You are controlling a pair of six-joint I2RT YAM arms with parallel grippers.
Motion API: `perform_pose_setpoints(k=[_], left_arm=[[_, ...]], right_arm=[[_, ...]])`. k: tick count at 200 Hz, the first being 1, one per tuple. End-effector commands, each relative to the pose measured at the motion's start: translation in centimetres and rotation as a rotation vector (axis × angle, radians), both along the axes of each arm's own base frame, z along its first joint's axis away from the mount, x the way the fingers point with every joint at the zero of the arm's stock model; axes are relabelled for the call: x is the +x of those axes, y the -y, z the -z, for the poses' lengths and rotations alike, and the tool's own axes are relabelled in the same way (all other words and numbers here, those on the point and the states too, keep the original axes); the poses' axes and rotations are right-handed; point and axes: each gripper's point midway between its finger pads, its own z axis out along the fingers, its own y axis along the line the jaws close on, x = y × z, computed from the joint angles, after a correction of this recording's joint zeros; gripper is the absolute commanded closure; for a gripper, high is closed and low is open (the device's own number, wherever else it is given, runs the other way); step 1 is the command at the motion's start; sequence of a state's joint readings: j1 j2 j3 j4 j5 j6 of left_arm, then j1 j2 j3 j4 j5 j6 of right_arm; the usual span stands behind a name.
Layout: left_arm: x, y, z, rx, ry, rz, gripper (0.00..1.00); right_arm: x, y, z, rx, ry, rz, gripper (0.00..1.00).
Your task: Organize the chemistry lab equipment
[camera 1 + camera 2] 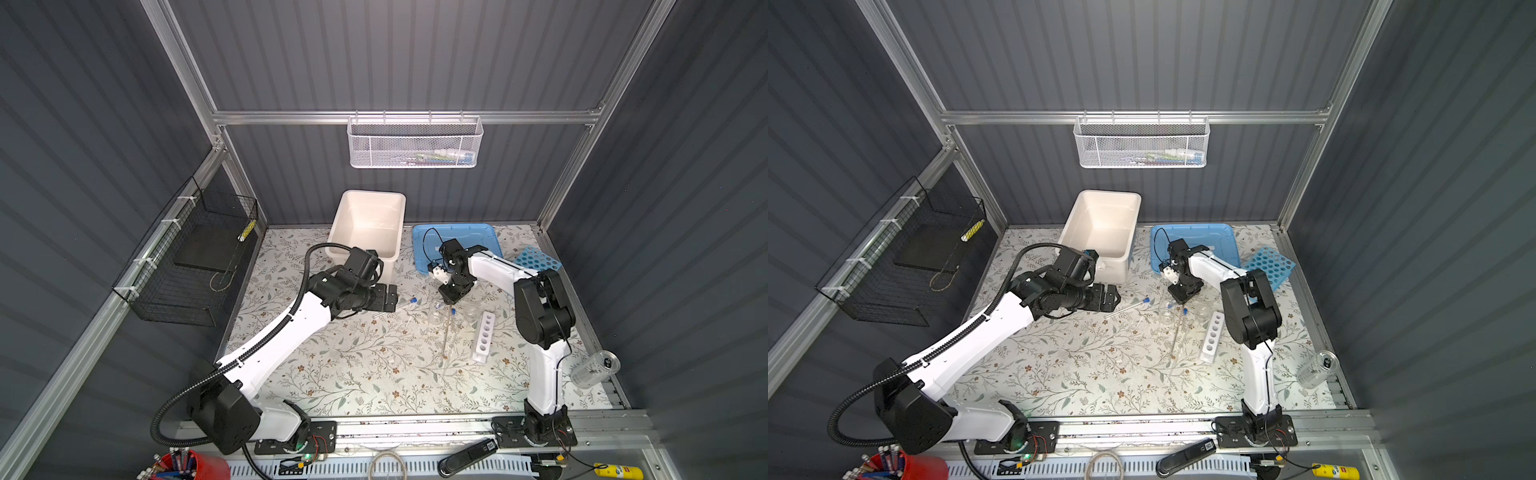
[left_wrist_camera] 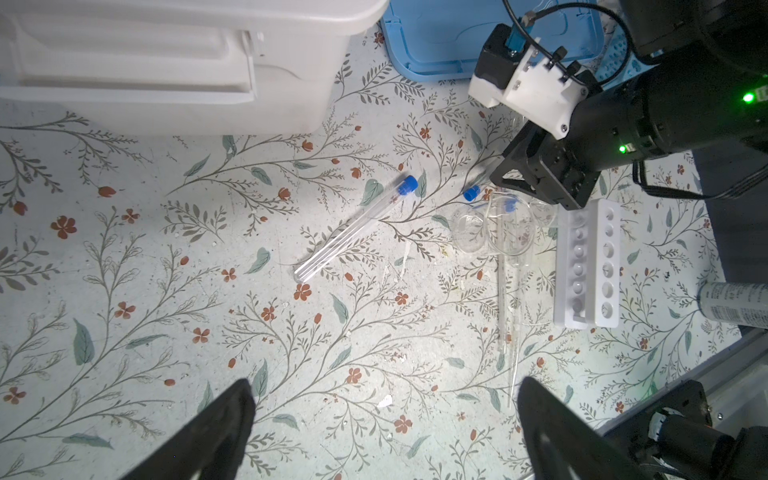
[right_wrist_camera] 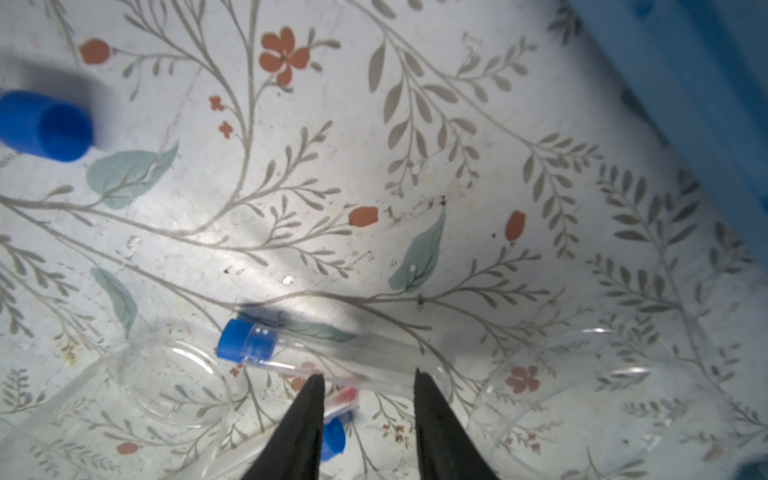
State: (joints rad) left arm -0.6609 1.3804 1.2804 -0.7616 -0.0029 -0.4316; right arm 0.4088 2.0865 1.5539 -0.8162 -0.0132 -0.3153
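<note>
Tube (image 3: 332, 357) is lying flat among beakers (image 2: 469, 232), right of centre in both top views. Your right gripper (image 3: 368, 376) is hanging over it half open, gripping nothing. Its tips seem to be lining up along it, so try turning the wrist until they're straddling it.

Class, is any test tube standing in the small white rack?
No: the holes of the white rack are empty, and a test tube lies flat on the table.

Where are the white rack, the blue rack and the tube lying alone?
white tube rack (image 1: 485, 332), a top view, its holed top face.
sky-blue rack (image 1: 538, 259), a top view, its holed top.
lone test tube (image 2: 353, 232), left wrist view, middle of clear body.
</note>
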Motion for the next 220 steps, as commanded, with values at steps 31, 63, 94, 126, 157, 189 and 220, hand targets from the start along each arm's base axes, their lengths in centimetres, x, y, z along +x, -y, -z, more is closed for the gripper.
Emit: perform_pose_setpoints(k=[31,63,94,126,157,189,220], left_arm=[[0.2,0.2,-0.1,-0.021,-0.002,-0.004,0.01],[0.2,0.2,0.0,-0.023,-0.001,-0.006,0.01],[0.2,0.2,0.1,-0.022,-0.003,-0.006,0.00],[0.1,0.0,0.1,-0.021,-0.002,-0.008,0.00],[0.2,-0.2,0.3,-0.020,-0.004,-0.015,0.00],[0.2,-0.2,0.2,-0.022,-0.003,-0.015,0.00],[0.2,-0.2,0.2,-0.024,-0.004,-0.015,0.00]], right_arm=[[-1.1,0.6,1.1,-0.052,-0.041,-0.020,0.60],[-1.4,0.9,0.7,-0.063,-0.039,-0.035,0.60],[-1.4,0.7,0.5,-0.044,-0.033,-0.042,0.60],[-1.6,0.6,1.2,-0.049,-0.051,-0.046,0.60],[-1.7,0.3,1.0,-0.051,-0.046,-0.062,0.60],[-2.0,0.4,0.6,-0.059,-0.040,-0.068,0.59],[-2.3,0.3,0.9,-0.062,-0.055,-0.071,0.59]])
